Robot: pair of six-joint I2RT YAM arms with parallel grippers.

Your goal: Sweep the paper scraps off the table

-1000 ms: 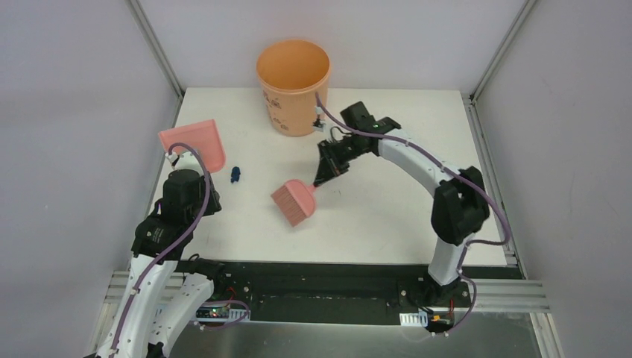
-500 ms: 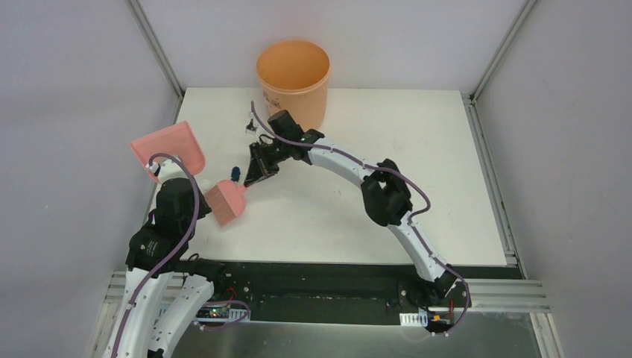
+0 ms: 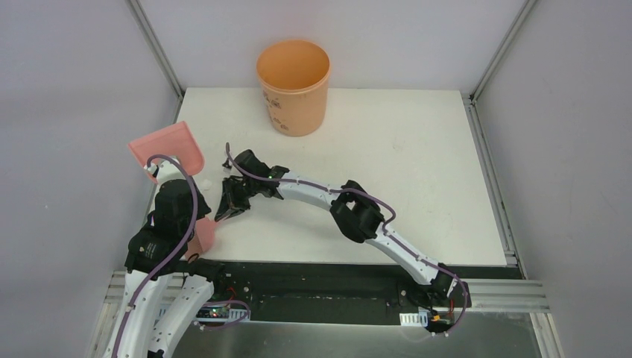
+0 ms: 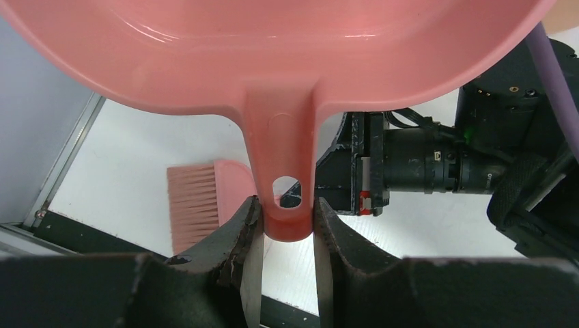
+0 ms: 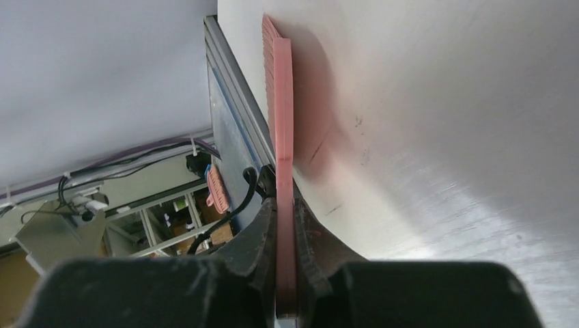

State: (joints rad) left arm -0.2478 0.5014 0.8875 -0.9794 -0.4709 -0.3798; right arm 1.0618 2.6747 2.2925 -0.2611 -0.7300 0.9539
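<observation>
My right gripper (image 3: 226, 209) is shut on the pink hand brush (image 3: 203, 234) and reaches far left across the white table (image 3: 417, 164). The brush head sits at the table's near-left edge, partly behind my left arm. In the right wrist view the brush (image 5: 283, 102) shows edge-on between the jaws (image 5: 285, 229). My left gripper (image 4: 281, 225) is shut on the handle of the pink dustpan (image 4: 273, 48), held tilted up off the table at the far left (image 3: 165, 151). A small white paper scrap shows; the dark blue one is hidden or gone.
An orange bucket (image 3: 293, 74) stands at the back centre of the table. Grey walls and metal posts frame the table. My right arm (image 3: 350, 212) lies low across the table's left half, close to my left arm (image 3: 168, 224).
My right arm has swept the brush left and toward the near-left edge, over the spot where the dark blue scrap lay; the scrap no longer shows. The dustpan shifted slightly left.
</observation>
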